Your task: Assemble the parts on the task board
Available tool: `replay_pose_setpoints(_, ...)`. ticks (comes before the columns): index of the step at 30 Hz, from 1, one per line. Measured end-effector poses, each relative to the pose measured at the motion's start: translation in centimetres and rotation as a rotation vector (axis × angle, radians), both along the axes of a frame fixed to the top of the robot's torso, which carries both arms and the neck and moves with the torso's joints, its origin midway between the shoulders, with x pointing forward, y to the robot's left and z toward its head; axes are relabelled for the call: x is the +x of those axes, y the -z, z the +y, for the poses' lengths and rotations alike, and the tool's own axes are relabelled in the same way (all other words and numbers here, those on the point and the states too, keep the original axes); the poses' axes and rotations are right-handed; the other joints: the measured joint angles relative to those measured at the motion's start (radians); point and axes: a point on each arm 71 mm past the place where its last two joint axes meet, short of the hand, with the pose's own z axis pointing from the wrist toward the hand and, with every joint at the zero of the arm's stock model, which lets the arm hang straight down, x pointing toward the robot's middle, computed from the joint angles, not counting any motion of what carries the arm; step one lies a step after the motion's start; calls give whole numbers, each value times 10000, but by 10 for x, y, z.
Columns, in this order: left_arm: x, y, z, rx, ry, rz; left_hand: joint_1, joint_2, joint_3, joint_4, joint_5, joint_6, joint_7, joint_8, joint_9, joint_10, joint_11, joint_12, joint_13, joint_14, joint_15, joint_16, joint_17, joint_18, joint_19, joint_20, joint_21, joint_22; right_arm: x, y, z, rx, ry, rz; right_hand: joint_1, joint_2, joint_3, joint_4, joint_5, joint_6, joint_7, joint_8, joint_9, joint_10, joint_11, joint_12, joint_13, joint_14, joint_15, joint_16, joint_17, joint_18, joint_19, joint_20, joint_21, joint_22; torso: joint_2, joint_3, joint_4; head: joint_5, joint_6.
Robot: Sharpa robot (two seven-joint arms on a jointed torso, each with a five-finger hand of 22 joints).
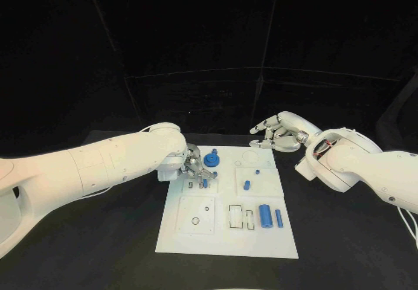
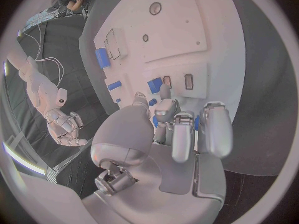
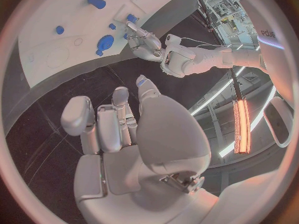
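The white task board [image 1: 228,235] lies mid-table. My left hand [image 1: 193,167] hovers low over its far left part, fingers bent down beside a round blue part [image 1: 212,159]. In the left wrist view blue [image 2: 154,120] shows between the curled fingers [image 2: 182,134]; whether they grip it is unclear. Small blue pegs [image 1: 246,183] stand further right. A blue cylinder [image 1: 264,216] and a thin blue peg [image 1: 279,218] lie near the board's right edge. My right hand [image 1: 277,136] hangs beyond the far right corner, fingers apart and holding nothing.
Bare black table [image 1: 348,241] surrounds the board on all sides. The near left of the board has a square plate with small round holes [image 1: 197,220]. A shallow round recess [image 1: 250,158] sits at the far right of the board.
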Motion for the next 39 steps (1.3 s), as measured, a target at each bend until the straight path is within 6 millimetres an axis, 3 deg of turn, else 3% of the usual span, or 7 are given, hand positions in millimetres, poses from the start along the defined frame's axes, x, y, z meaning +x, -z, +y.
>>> replay_pose_setpoints(27, -1, 6, -5, 196, 177, 216, 430, 141, 81, -255, 0, -93, 23, 107, 239, 0, 0, 0, 2, 0, 1, 0, -1, 2, -28, 27, 0, 48, 2, 1, 1, -18, -1, 38, 38, 38, -26, 26, 108, 0, 0, 0, -1, 2, 0, -41, -82, 0, 0, -43, -34, 0, -34, 34, -38, -56, 10, 5, 32, -58, -80)
replay_pose_setpoints(39, -3, 6, -6, 126, 201, 176, 1524, 575, 734, -1121, 0, -220, -5, 194, 489, 0, 0, 0, 54, 0, 1, 0, -2, 1, -28, 28, 0, 112, 4, 2, 2, -44, 58, 72, 78, 79, -26, 26, 194, 0, 0, 37, -2, -19, -20, -85, -132, 0, 0, -97, -74, 1, -71, -3, -83, -107, 11, 12, 45, -78, -85)
